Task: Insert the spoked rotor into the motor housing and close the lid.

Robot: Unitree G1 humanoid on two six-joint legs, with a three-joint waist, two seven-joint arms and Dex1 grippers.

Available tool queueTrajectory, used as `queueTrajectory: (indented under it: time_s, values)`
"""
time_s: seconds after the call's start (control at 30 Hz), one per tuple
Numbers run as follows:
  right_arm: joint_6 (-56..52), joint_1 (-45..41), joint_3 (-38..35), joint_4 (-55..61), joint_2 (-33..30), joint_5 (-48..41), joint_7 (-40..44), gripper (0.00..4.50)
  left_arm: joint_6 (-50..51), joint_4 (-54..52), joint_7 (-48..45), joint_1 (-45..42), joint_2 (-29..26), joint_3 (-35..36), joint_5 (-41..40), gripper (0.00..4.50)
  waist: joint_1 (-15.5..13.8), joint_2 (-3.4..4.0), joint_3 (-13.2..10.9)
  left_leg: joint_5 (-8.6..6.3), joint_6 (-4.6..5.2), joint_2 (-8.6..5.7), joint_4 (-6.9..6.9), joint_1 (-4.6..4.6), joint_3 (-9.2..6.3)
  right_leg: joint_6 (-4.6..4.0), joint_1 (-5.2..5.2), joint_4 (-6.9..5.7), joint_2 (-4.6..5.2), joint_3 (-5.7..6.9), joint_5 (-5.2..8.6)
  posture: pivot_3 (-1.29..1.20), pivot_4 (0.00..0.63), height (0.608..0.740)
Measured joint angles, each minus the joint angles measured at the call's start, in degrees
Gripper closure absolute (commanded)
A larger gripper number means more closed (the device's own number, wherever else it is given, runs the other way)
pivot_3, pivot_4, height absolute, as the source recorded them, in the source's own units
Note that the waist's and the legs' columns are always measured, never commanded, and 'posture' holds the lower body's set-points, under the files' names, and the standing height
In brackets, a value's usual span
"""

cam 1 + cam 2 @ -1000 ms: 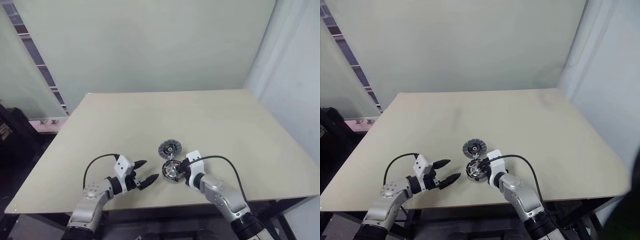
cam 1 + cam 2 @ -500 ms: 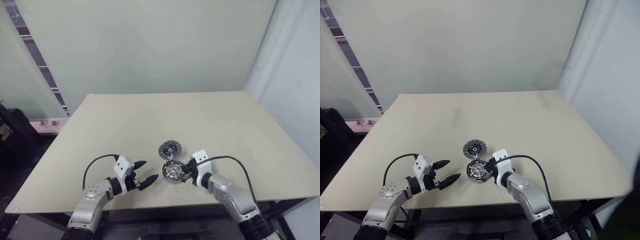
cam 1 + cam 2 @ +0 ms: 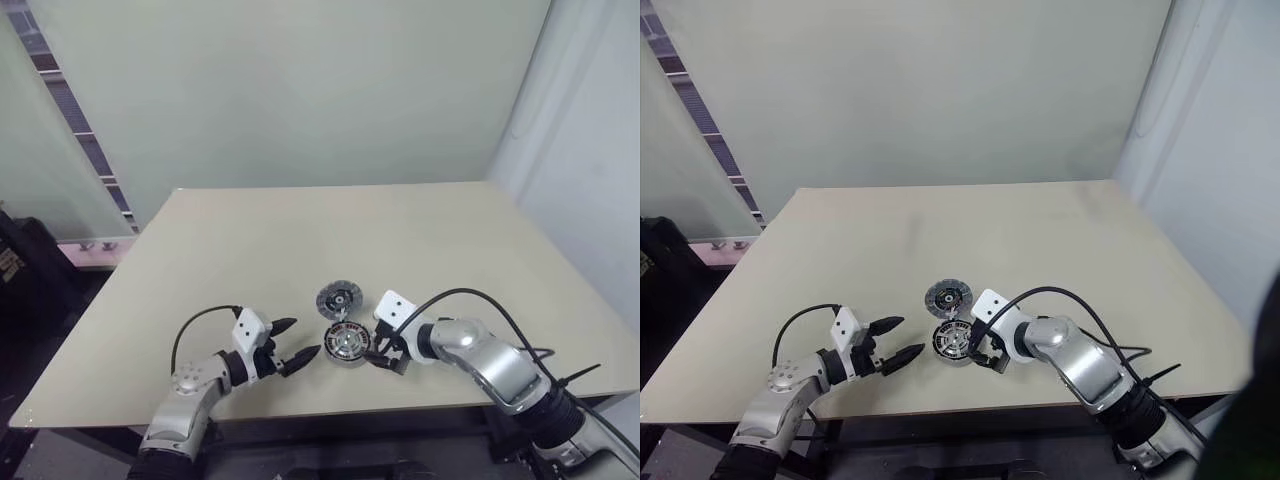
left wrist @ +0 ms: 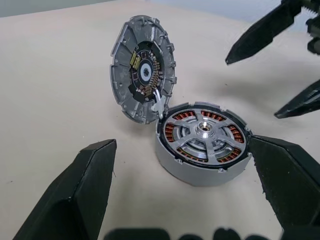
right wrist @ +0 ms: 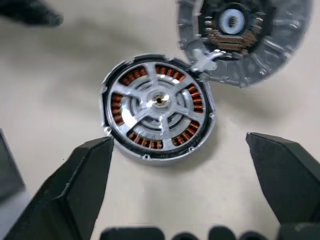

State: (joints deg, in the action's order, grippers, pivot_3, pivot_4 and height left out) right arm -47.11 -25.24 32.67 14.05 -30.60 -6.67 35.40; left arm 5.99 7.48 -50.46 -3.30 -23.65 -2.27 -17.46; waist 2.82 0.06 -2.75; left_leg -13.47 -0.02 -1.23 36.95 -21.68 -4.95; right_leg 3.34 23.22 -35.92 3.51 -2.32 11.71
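The spoked rotor (image 5: 159, 102) lies flat inside the motor housing (image 4: 195, 172), its silver spokes over the copper windings. The housing (image 3: 347, 345) sits on the table near the front edge. The finned lid (image 4: 142, 75) stands open, tilted up from the hinge at the housing's far rim (image 3: 338, 299). My right gripper (image 3: 378, 353) hovers just right of the housing, open and holding nothing, fingers (image 5: 75, 190) spread wider than the housing. My left gripper (image 3: 302, 338) is open just left of the housing, pointing at it, with its fingers (image 4: 75, 200) apart from it.
The beige table (image 3: 450, 260) stretches far behind and to both sides of the housing. Its front edge runs close below both grippers. A pale wall stands behind the table.
My right gripper was shut down at the housing; it has opened, lifted and drawn back to the right, with its arm swinging out. The rotor stays in the housing. The left gripper kept still.
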Motion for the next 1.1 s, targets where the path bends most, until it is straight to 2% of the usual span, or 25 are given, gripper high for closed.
queueTrajectory:
  time_s: [0.23,0.47,0.73,0.93,1.1]
  values:
    - [2.67,-6.06,12.02,0.32,-3.63,7.87,8.90,0.03,-0.47,0.28,-0.02,-0.12,0.39,-0.86,0.01,0.00,-0.01,0.00,0.00,0.00,0.00,-0.02,-0.02,-0.02,-0.04,0.01,0.02,-0.01,0.00,0.01,-0.01,0.00,0.000,0.740]
    - [3.16,-10.35,18.84,0.74,-4.42,14.06,15.92,0.03,-0.66,0.28,0.00,0.36,0.38,-0.92,0.05,0.00,-0.01,0.00,0.00,0.00,0.00,-0.02,0.01,0.02,-0.05,0.01,0.06,-0.03,0.01,0.04,-0.01,0.00,0.000,0.740]
    - [4.74,-13.63,23.02,-2.15,-0.47,20.37,19.67,0.03,-0.94,0.27,0.08,0.69,0.43,-1.06,0.50,0.00,-0.04,-0.01,0.00,0.00,-0.01,-0.04,0.00,0.03,-0.14,0.09,0.06,-0.11,0.01,0.07,-0.05,0.00,0.000,0.740]
    - [7.31,-14.27,23.41,-8.20,2.87,23.06,19.88,0.03,-0.99,0.26,0.17,0.98,0.71,-1.11,0.74,0.00,-0.03,-0.01,0.00,0.00,-0.02,-0.06,0.01,0.05,-0.15,0.09,0.05,-0.13,0.01,0.07,-0.06,0.00,0.000,0.740]
    - [7.75,-14.06,23.36,-10.87,3.29,24.80,19.89,0.03,-0.99,0.26,0.31,1.29,0.91,-1.11,0.74,0.00,-0.02,-0.01,0.01,0.00,-0.02,-0.07,0.01,0.05,-0.16,0.10,0.08,-0.20,0.01,0.07,-0.06,0.00,0.000,0.740]
